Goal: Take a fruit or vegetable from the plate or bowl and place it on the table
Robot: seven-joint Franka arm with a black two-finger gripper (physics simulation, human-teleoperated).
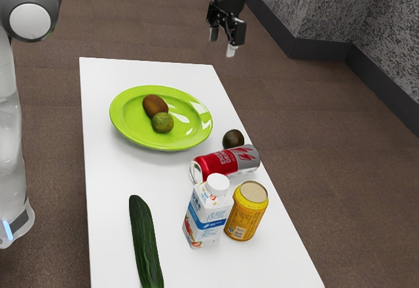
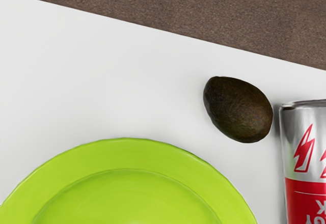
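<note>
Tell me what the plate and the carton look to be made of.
Plate: probably glossy plastic or glazed ceramic, given its bright highlights; I can't tell which.
Carton: likely coated paperboard, judging by its flat printed sides.

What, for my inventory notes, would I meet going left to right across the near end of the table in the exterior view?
Cucumber → white carton → yellow can.
</note>
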